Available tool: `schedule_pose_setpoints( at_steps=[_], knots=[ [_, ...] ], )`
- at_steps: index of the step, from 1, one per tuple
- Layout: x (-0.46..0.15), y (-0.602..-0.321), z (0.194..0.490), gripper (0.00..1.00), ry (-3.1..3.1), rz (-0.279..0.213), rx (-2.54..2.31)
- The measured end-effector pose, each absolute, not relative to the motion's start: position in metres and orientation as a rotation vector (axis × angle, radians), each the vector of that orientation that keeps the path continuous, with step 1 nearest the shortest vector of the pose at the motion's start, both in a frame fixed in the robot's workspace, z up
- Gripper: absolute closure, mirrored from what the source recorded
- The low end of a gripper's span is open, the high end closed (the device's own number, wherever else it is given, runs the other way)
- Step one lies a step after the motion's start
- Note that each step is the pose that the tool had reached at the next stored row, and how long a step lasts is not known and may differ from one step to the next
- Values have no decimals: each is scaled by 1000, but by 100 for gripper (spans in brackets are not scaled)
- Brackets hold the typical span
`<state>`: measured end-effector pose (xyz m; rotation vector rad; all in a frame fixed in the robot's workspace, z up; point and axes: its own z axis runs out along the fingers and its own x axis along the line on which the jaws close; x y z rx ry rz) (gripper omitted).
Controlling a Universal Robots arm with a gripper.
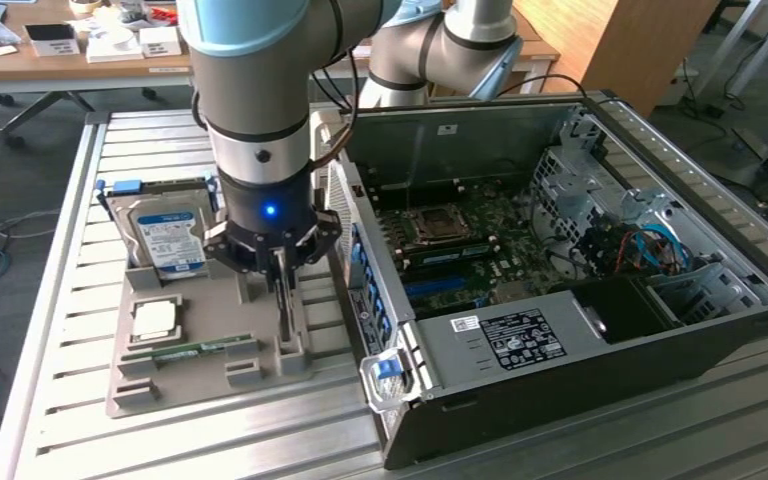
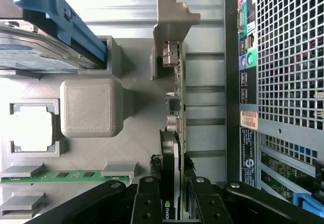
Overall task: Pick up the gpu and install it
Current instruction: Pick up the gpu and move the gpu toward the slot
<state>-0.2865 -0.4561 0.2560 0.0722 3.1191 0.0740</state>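
Observation:
The gpu (image 2: 178, 102) stands on edge in a slot of the grey holder (image 2: 136, 133), seen edge-on as a thin dark card with a silver bracket end. In the exterior view it shows as a narrow dark card (image 1: 287, 320) at the holder's right side, beside the open computer case (image 1: 704, 290). My gripper (image 2: 174, 186) comes straight down over it, with one black finger pressed against each face of the card. The gripper (image 1: 281, 285) hangs just above the holder, and the card still sits in its slot.
On the same holder (image 1: 197, 385) are a hard drive with a blue-white label (image 1: 171, 240), a square chip (image 1: 155, 320) and a green RAM stick (image 1: 204, 349). The case lies open with its motherboard (image 1: 478, 250) exposed. Its perforated rear panel (image 2: 288, 57) stands close beside the card.

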Motion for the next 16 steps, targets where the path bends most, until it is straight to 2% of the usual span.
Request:
schedule_pose_setpoints(
  at_steps=[16],
  knots=[
    [-286, -456, 294, 73, 3119, 75, 72]
  ],
)
